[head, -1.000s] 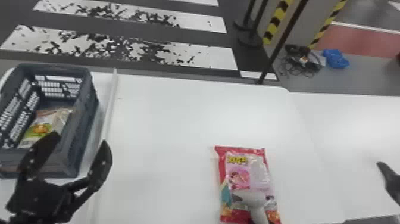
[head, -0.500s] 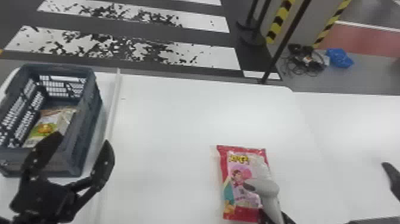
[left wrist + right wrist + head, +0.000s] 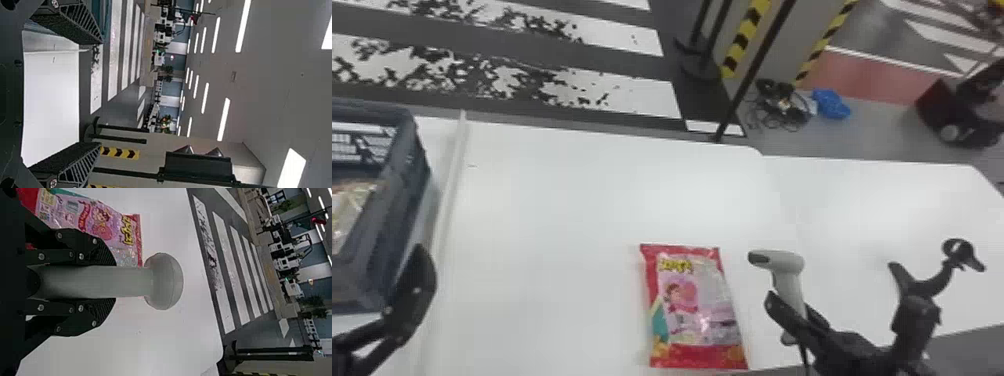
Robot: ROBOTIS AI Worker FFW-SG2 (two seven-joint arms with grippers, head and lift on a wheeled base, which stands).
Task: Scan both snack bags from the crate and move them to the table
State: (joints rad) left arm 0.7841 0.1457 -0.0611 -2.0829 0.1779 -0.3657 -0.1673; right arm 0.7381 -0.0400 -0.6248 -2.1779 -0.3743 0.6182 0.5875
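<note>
A red and pink snack bag [image 3: 694,305] lies flat on the white table [image 3: 557,225]. To its right my right gripper [image 3: 794,312] is shut on the handle of a grey scanner [image 3: 787,272], whose head points left toward the bag. In the right wrist view the right gripper [image 3: 111,282] clamps the scanner [image 3: 162,281] beside the bag [image 3: 101,223]. Another snack bag [image 3: 349,207] lies inside the dark crate [image 3: 397,220] at the left. My left gripper [image 3: 414,290], partly cut off, is by the crate's near right corner; in the left wrist view the left gripper [image 3: 100,92] stands open and holds nothing.
A black stand [image 3: 917,310] with a ring-shaped top rises at the right, just past my right gripper. A raised white strip [image 3: 452,185] runs between crate and bag. Beyond the table are a black pole [image 3: 752,70] and cables with a blue item [image 3: 832,103] on the floor.
The scanner and my right gripper have moved right, off the red bag to beside it. The head view has turned rightward, so the crate and left gripper sit farther left.
</note>
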